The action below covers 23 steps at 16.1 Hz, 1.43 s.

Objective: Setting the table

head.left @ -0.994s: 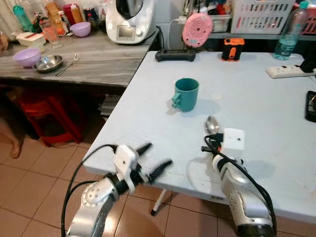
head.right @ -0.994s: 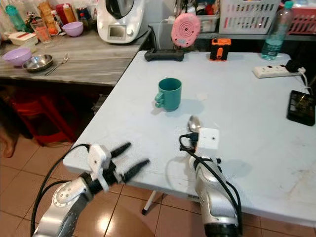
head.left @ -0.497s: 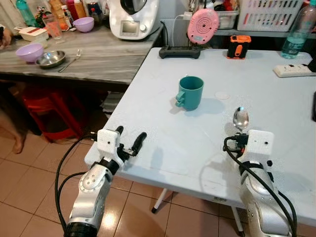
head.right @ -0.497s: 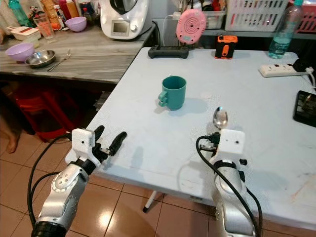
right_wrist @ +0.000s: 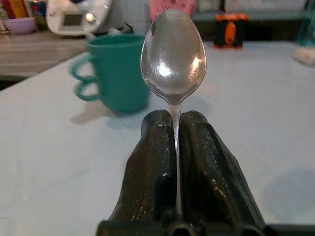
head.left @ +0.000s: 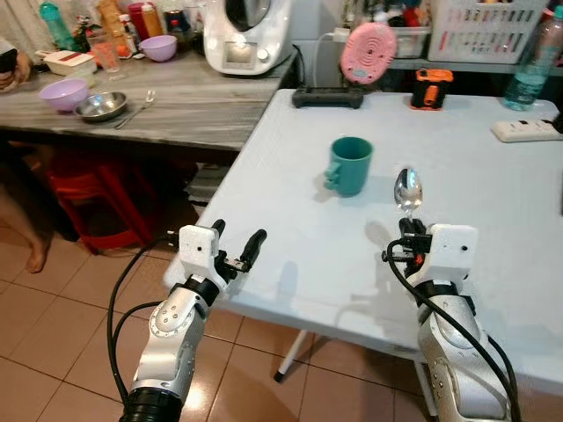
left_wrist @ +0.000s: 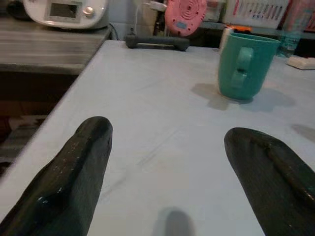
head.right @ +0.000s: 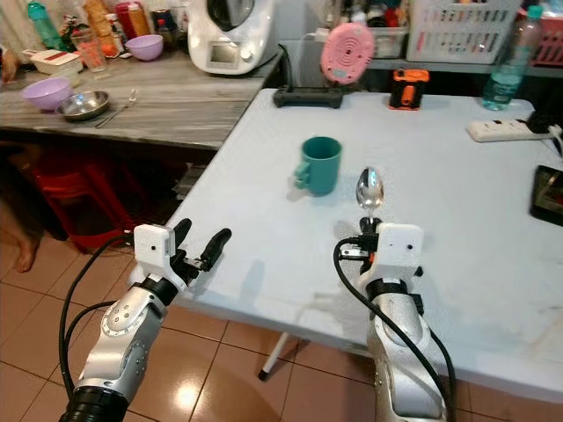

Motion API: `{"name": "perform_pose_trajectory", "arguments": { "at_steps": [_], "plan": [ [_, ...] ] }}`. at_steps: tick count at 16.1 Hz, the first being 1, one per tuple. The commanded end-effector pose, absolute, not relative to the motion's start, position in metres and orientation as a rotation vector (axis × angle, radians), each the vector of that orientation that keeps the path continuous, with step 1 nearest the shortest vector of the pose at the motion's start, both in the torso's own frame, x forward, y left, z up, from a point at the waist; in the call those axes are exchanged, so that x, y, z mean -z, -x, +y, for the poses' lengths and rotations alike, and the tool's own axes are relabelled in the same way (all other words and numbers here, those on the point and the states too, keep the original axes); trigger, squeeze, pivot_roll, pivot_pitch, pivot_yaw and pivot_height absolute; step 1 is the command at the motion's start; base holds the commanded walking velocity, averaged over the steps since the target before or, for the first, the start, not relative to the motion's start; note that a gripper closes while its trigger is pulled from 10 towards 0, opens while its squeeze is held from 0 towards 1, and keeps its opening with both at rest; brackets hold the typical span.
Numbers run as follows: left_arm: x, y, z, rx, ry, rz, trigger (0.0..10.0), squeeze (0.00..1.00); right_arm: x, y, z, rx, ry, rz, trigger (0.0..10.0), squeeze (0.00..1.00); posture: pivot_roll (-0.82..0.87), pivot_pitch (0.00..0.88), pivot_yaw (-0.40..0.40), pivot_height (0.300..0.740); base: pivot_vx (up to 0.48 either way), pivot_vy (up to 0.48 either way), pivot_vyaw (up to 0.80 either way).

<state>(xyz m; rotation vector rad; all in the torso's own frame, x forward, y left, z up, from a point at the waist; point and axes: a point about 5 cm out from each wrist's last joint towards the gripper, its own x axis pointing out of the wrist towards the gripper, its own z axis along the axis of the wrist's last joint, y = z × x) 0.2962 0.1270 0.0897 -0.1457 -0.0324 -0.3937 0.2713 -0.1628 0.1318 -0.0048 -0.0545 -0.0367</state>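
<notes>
Since a second ago the right pincer has lifted the spoon off the near part of the white tabletop and carried it closer to the green mug, while the left pincer has gone from tilted sideways to pointing level over the tabletop's near left edge.

From the head views, the spoon is held above the tabletop just to the right of the mug, its bowl at about the mug's height. Its long axis runs away from the robot, handle toward the robot and bowl pointing to the far side of the tabletop.

The right wrist view adds detail: the two black fingers are pressed together with the thin spoon handle clamped between them, and the bowl's hollow face turns back toward the camera, with the mug beyond it to one side.

The left wrist view shows the left pincer's fingers spread wide apart, holding nothing, low over the tabletop, with the mug farther ahead.

A grey side counter at the left carries a purple bowl and a steel dish.
</notes>
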Motion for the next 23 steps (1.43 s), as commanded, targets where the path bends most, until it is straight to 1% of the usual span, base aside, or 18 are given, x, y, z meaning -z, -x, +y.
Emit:
{"name": "perform_pose_trajectory", "arguments": {
  "at_steps": [1,11,17,20,23],
  "plan": [
    [-0.0877,-0.2953,0.1329,0.372,0.142,-0.029,10.0,0.0,-0.1349,-0.2714,-0.1557,0.01,-0.012,-0.073,10.0,0.0,-0.17,0.016,0.113,0.74,0.0,0.322,0.0],
    [-0.0892,-0.2995,0.1296,0.374,0.145,-0.038,10.0,0.0,-0.1355,-0.2712,-0.1629,0.064,-0.083,-0.082,10.0,0.0,-0.17,0.014,0.12,0.74,0.0,0.349,0.0],
    [-0.0907,-0.3006,0.1281,0.375,0.146,-0.045,10.0,0.0,-0.1348,-0.2718,-0.1636,0.074,-0.08,-0.079,10.0,0.0,-0.17,0.018,0.123,0.74,0.0,0.355,-0.07],
    [-0.0912,-0.3004,0.1266,0.376,0.148,-0.047,10.0,0.0,-0.1351,-0.272,-0.1624,0.071,-0.082,-0.081,10.0,0.0,-0.17,0.019,0.123,0.74,0.0,0.356,-0.53],
    [-0.0901,-0.2986,0.1236,0.381,0.152,-0.046,10.0,0.0,-0.135,-0.2722,-0.1613,0.07,-0.084,-0.085,10.0,0.0,-0.17,0.018,0.124,0.74,0.0,0.36,-0.8]
  ]
}}
